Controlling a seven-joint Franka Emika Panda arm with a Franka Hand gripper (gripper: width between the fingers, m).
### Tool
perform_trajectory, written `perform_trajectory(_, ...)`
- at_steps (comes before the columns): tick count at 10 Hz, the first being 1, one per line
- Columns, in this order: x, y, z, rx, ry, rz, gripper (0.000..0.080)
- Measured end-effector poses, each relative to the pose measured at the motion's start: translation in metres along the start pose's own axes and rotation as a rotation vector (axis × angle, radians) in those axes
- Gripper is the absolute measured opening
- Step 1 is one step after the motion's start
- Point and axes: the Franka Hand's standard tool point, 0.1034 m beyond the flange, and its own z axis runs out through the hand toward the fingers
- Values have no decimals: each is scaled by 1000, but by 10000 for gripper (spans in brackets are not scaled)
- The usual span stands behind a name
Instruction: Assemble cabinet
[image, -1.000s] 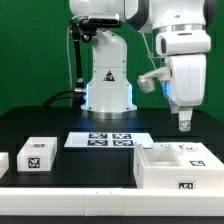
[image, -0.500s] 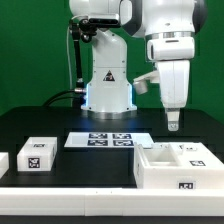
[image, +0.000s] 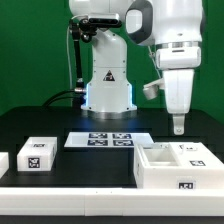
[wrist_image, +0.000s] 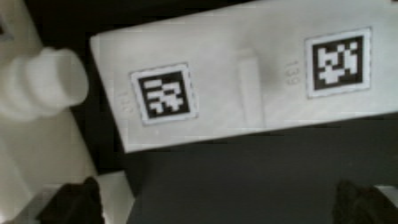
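Gripper (image: 179, 126) hangs in the right half of the exterior frame, pointing straight down, clear above the cabinet (image: 160, 168) and not touching it. Cabinet sits at the lower right of that frame on the black table (image: 90, 168), with an open compartment facing up on its left portion and a raised section on its right; one tag shows on the front face and two more on the raised top. In the wrist view, two dark fingertips (wrist_image: 71, 200) appear far apart with nothing between them: jaws stand wide and the tool is empty. Beneath them the wrist view shows a white face (wrist_image: 240, 60) carrying two tags and a rounded white part (wrist_image: 45, 85) beside it; what that part is cannot be determined. Marker board (image: 108, 140) lies flat at centre frame, in front of the robot base (image: 108, 85). Small white block (image: 37, 153) with a tag on its front rests at lower left, well apart from the cabinet; a second white block (image: 3, 162) is cropped by the left edge.
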Motion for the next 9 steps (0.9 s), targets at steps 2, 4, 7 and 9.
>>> perform_trajectory(2, 0, 1, 1, -1, 0, -18, 649)
perform_trajectory(4, -5, 0, 8, -11, 13, -162, 649)
perform_trajectory(7, -9, 0, 13, -5, 16, -181, 649)
perform_trajectory(9, -11, -1, 15, -4, 17, -185, 649)
